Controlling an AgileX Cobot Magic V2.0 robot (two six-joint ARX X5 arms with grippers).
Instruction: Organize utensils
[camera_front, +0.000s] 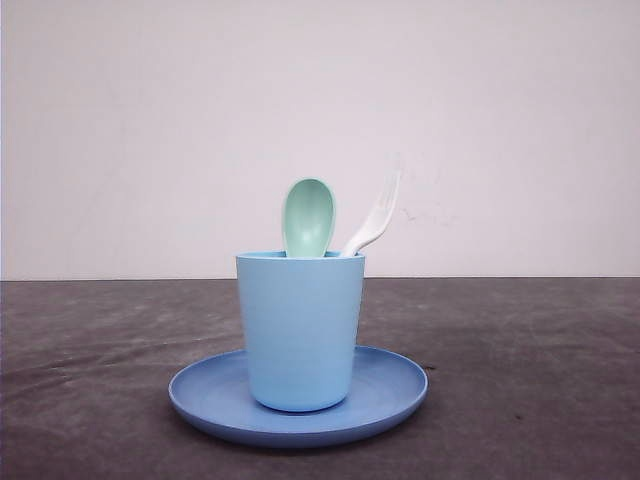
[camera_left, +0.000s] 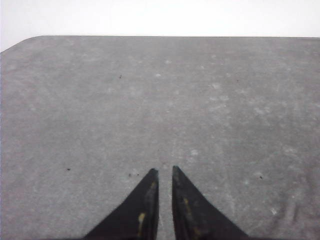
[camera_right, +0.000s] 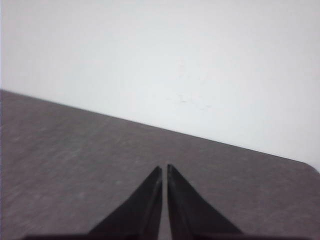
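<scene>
A mint-green spoon (camera_front: 308, 216) and a white fork (camera_front: 375, 217) stand upright in a light blue cup (camera_front: 300, 330), bowl and tines up. The cup stands on a round blue plate (camera_front: 395, 385) in the middle of the dark table. In the left wrist view my left gripper (camera_left: 165, 170) hangs over bare grey tabletop, its black fingers nearly together with nothing between them. Over bare table near the far edge, in the right wrist view, my right gripper (camera_right: 164, 167) is shut and empty.
The dark grey table (camera_front: 540, 380) runs to a white wall behind. A rounded table corner (camera_left: 30, 42) appears in the left wrist view, and another corner (camera_right: 307, 167) in the right wrist view.
</scene>
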